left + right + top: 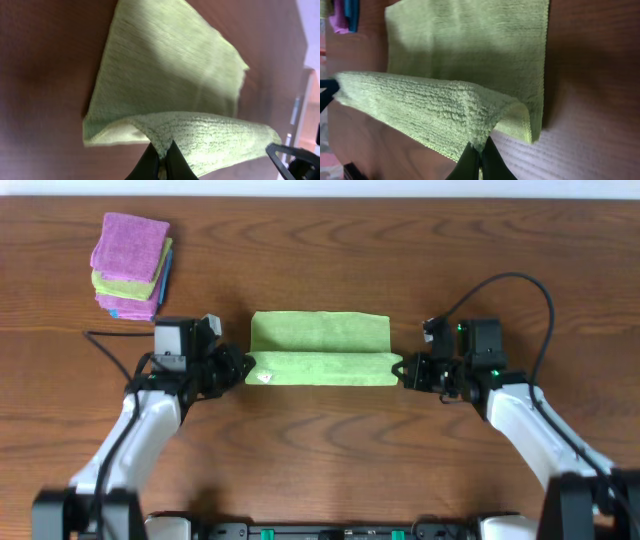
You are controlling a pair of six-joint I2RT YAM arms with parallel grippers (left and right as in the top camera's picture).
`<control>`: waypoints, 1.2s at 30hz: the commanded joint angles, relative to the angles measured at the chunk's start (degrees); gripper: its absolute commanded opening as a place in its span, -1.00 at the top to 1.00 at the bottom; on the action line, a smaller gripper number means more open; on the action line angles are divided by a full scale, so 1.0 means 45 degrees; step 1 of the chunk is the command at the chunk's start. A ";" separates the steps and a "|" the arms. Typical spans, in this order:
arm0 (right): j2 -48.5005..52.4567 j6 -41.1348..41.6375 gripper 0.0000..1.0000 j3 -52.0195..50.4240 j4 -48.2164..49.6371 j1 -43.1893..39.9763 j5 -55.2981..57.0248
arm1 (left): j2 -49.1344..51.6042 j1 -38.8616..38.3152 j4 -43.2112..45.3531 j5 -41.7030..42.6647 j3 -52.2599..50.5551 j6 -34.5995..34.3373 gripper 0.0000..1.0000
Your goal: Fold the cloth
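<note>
The green cloth (320, 340) lies centred on the table (330, 450) with its near edge lifted and curling toward the far side, the left gripper (243, 369) and right gripper (404, 370) each pinched tight on a near corner, so the first fold looks begun but not yet laid down

Table (320, 470) is seen straight down from a fixed overhead camera, with the whole green cloth (320, 345) taken in from afar. The same cloth is framed at close range by both wrist cameras: from its left end, past the left gripper (162, 162), and from its right end, past the right gripper (480, 157), each faced toward the other. The stacked cloths (132, 265) are shared by the overhead and right wrist views.
</note>
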 commanded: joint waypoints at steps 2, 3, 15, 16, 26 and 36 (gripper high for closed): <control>0.0976 0.0379 0.97 0.1015 0.0578 0.0005 0.0389 | 0.1443 0.0097 0.0670 -0.0461 0.0942 -0.0189 0.88; 0.1209 0.0413 0.97 0.1268 0.0729 0.0005 0.0389 | 0.1797 0.0102 0.0748 -0.0495 0.1297 -0.0180 0.88; 0.4080 0.0495 0.97 0.4915 0.0175 0.0005 0.0384 | 0.4760 0.0092 -0.1423 -0.0899 0.5814 0.0831 0.89; 0.4080 0.0452 0.97 0.4911 -0.0223 0.0005 0.0379 | 0.4755 0.0092 -0.1797 -0.0962 0.5814 0.0884 0.88; 0.4075 -0.0311 0.97 0.4911 -0.2011 0.0102 0.0758 | 0.4760 -0.0044 -0.4352 -0.2283 0.5799 0.1773 0.88; 0.4002 -0.0311 0.90 0.5032 -0.1506 0.0112 0.0714 | 0.4449 -0.0053 -0.5008 -0.1967 0.5877 0.1875 -1.00</control>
